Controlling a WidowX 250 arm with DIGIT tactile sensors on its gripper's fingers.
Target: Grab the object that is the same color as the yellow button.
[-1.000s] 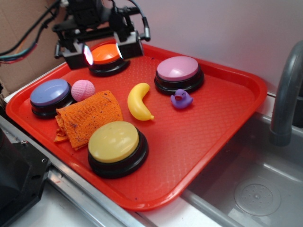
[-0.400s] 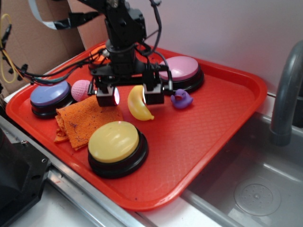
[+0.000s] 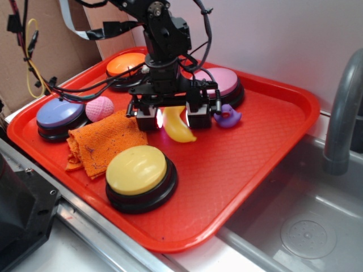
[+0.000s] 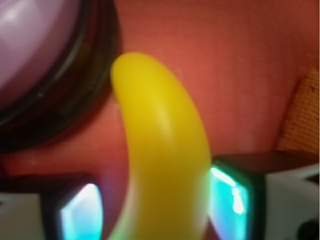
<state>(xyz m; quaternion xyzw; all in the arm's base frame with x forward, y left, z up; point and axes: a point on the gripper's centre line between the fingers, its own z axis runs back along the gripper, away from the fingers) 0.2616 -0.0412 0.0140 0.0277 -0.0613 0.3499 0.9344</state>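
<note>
We are looking at the toy banana [image 3: 179,127] lying flat near the middle of the red tray [image 3: 266,141], its long axis running from about 11 o'clock down to 5 o'clock in the exterior view, with the lower tip pointing toward the front right edge of the tray. In the wrist view the banana [image 4: 165,150] is curving upward, its far tip ending just beside the black base of the pink button [image 4: 40,55]. The gripper [image 3: 172,117] is sitting low over the tray with its fingers apart, one on each side of the banana; the right-hand finger [image 4: 235,200] in the wrist view is touching or nearly touching the fruit, while the other is standing a little off it (we cannot tell whether any squeeze is being applied).

The yellow button [image 3: 136,168] is resting at 7 o'clock from the banana, near the tray's front edge. An orange cloth [image 3: 102,141] is lying to the left, a pink ball [image 3: 99,107] and a purple-blue button [image 3: 59,111] beyond it, an orange button [image 3: 126,64] at the back. A purple duck [image 3: 228,117] is peeking out right of the gripper. The tray is sitting on a white counter beside a sink [image 3: 309,226] with a grey tap [image 3: 340,113]; a pale wall is standing behind.
</note>
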